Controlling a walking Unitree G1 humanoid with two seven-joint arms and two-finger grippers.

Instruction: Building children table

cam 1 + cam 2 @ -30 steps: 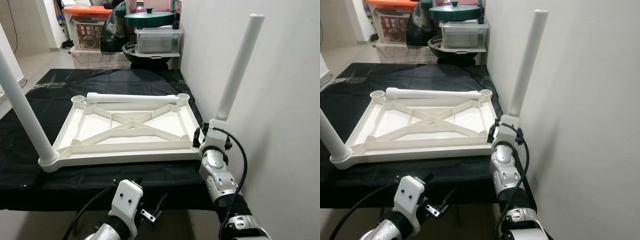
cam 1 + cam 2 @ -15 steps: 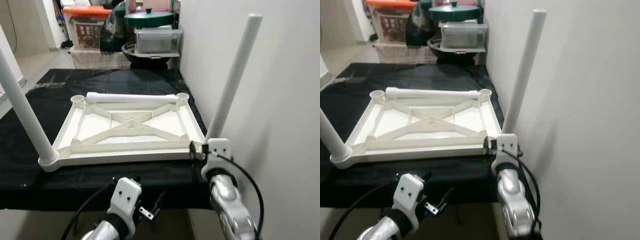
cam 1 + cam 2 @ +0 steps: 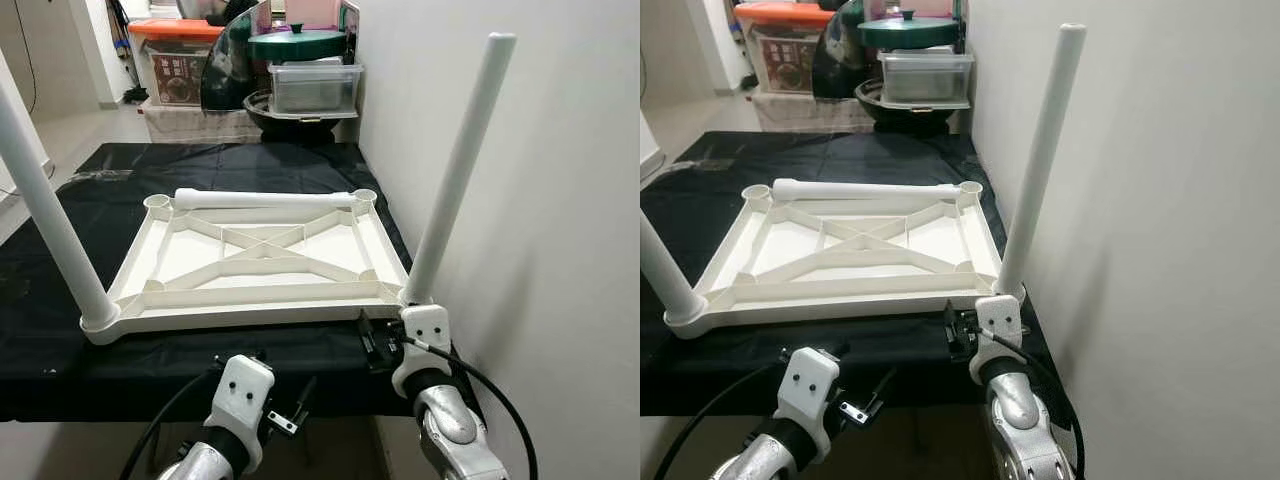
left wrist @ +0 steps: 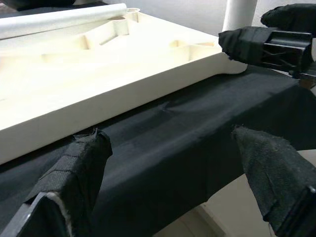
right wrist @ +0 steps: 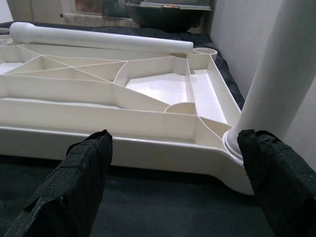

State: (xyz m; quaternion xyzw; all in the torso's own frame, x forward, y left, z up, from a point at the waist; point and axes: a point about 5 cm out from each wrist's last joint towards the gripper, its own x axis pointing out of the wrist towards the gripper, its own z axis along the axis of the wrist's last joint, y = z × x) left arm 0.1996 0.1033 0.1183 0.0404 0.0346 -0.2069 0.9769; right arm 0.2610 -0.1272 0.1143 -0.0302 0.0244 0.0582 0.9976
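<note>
The cream table top (image 3: 255,250) lies upside down on a black cloth. One white leg (image 3: 455,170) stands upright in its near right corner, another leg (image 3: 45,200) in the near left corner. A third loose leg (image 3: 265,197) lies across the far edge between two empty sockets. My right gripper (image 3: 375,343) is open just in front of the near right corner, with nothing between its fingers (image 5: 79,187); the standing leg (image 5: 281,89) is beyond one fingertip. My left gripper (image 3: 293,402) is open and low before the near edge (image 4: 98,98).
A white wall (image 3: 540,200) runs close along the right of the table top. At the back stand an orange-lidded box (image 3: 175,55), a clear container (image 3: 315,85) and a green-lidded pot (image 3: 298,42). Black cloth (image 3: 60,370) covers the surface, with floor beyond on the left.
My right gripper has drawn back and down from the base of the near right leg to the table's front edge. The leg stays upright.
</note>
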